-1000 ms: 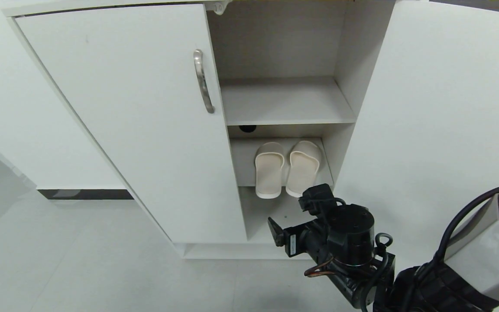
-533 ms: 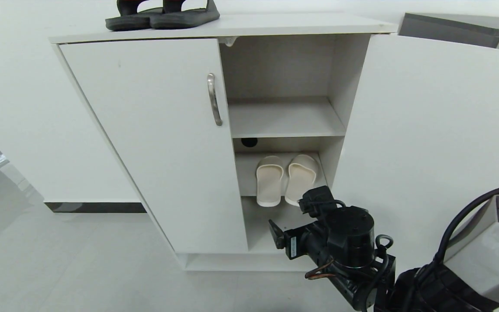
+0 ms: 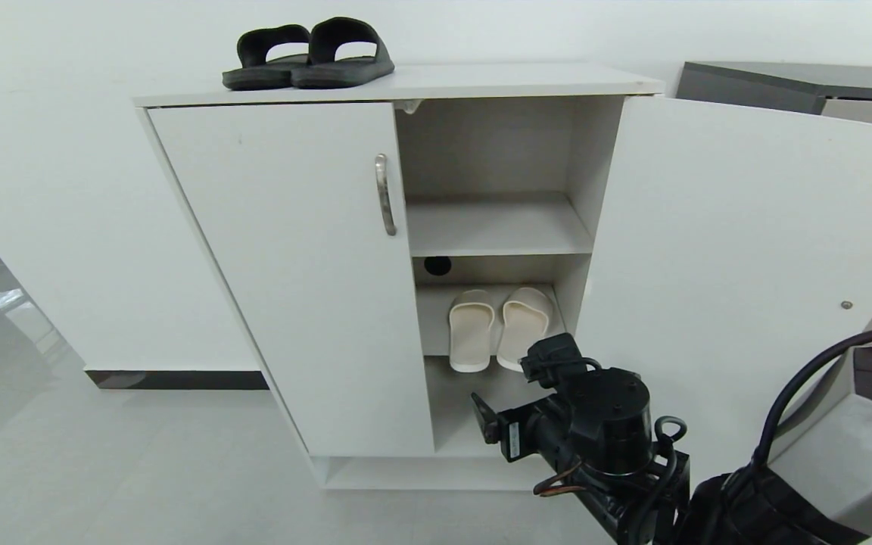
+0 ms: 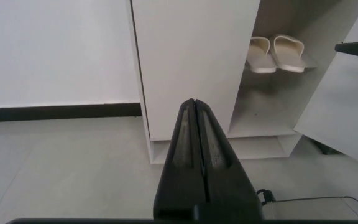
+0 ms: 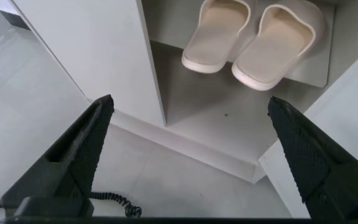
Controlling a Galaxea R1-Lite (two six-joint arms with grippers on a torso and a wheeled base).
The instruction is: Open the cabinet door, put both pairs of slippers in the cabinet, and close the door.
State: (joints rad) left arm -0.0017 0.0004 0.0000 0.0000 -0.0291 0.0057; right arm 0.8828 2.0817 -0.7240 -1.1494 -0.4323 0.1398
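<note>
Black rubber slide slippers point(image 3: 307, 53) sit side by side on top of the white two-door cabinet point(image 3: 527, 74), near its front edge and not yet inside. The cream foam slippers point(image 3: 500, 327) lie on the second shelf down in the right compartment, their near ends apparently overhanging its front. The right gripper point(image 5: 190, 106) hangs low before that compartment, fingers spread wide and empty; the left gripper point(image 4: 194, 106) is pressed closed on nothing. Several things could go wrong, as I judge it. An arm rising from so low could clip the overhanging cream pair and tip it out, or knock the open right door point(image 3: 724, 265) askew. A pinch on only one black slipper could shove its mate off the top. Closing the door might catch on the protruding ends.
</note>
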